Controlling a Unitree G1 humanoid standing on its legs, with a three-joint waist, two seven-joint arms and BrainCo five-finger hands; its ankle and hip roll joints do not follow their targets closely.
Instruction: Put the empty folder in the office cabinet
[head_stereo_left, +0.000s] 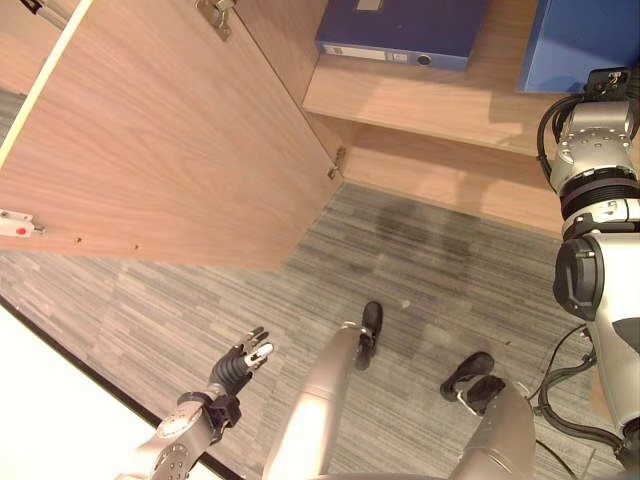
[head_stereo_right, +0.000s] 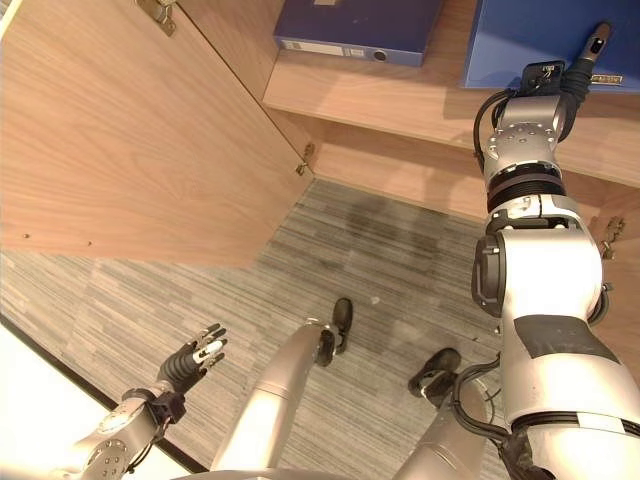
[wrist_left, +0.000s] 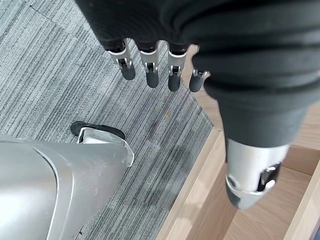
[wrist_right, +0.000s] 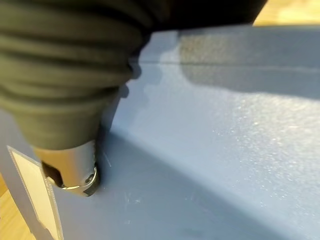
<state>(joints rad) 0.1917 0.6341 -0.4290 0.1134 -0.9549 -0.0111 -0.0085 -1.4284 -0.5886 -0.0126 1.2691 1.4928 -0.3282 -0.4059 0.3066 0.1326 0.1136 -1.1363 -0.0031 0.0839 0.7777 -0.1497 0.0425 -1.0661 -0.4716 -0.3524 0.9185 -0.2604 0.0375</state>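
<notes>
A blue folder (head_stereo_left: 580, 40) lies on the cabinet's wooden shelf (head_stereo_left: 430, 95) at the far right, its face with a white spine label close up in the right wrist view (wrist_right: 225, 125). My right hand (head_stereo_right: 575, 70) is closed around this folder's edge, and its thumb (wrist_right: 72, 165) rests on the blue face. A second, darker blue folder (head_stereo_left: 395, 35) lies flat on the same shelf further left. My left hand (head_stereo_left: 245, 362) hangs low at the lower left over the carpet, open and holding nothing, fingers (wrist_left: 150, 70) straight.
The cabinet's wooden door (head_stereo_left: 160, 130) stands wide open on the left, hinged by the shelf's left end. A lower wooden board (head_stereo_left: 450, 175) runs under the shelf. Grey striped carpet (head_stereo_left: 430, 260) covers the floor. A white surface (head_stereo_left: 40, 400) fills the lower left corner.
</notes>
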